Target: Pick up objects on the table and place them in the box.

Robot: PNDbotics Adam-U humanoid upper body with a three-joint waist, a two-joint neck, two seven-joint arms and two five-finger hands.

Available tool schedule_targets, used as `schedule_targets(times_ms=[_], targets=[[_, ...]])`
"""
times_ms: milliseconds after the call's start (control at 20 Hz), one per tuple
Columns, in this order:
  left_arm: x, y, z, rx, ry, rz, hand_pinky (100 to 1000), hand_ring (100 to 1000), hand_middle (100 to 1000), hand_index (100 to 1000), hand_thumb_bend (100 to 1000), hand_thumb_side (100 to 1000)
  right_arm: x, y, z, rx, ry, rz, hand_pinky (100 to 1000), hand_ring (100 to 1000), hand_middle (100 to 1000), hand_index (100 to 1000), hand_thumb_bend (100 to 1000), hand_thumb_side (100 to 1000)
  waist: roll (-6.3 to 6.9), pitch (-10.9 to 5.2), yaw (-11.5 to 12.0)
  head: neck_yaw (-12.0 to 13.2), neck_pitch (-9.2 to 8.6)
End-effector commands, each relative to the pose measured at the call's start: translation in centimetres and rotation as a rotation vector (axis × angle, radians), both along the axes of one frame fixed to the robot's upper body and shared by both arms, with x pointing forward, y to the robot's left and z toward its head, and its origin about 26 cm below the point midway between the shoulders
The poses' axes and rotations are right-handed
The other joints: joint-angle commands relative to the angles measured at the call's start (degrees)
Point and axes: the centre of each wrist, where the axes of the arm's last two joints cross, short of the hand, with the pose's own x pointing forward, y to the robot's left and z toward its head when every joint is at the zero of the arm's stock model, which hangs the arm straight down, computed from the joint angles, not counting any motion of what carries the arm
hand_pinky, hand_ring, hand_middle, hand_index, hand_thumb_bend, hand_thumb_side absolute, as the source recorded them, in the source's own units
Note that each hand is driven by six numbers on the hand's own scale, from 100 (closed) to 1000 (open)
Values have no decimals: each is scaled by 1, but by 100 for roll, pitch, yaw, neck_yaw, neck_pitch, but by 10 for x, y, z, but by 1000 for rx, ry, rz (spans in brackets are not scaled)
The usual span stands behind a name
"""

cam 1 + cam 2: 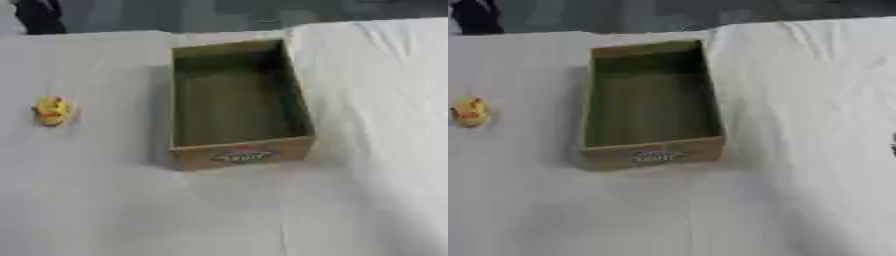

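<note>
Left eye view shows a small yellow toy on the white table, well apart from the open box, left of it. No hand shows, so I cannot tell about fingers. The box looks empty, with lots of bare room around

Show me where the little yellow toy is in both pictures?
Left eye view: the little yellow toy sits on the white tablecloth near the left side, apart from the cardboard box.
Right eye view: the same toy is almost at the left edge, farther from the box.
Shared landmark: the open cardboard box with a label on its front wall, to the toy's right in both views.
</note>
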Motion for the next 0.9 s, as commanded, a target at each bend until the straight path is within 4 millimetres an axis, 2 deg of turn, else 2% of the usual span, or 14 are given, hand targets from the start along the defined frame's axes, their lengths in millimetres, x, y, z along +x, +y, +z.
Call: schedule_targets(times_ms=[50,600,900], targets=[[-2,1,8,11,-32,2,574,653,679,855,178,988,-4,-2,11,-27,-30,-4,737,762,745,849,100,811,-21,-93,10,19,-42],[-2,3,10,37,-36,16,576,655,682,862,182,986,-4,-2,12,-32,-29,-7,737,758,744,849,100,807,-18,-111,19,20,-65],[0,21,34,257,-67,157,580,656,692,860,190,988,-4,-3,12,-36,-24,-8,737,758,744,849,100,808,17,-138,32,11,27]])
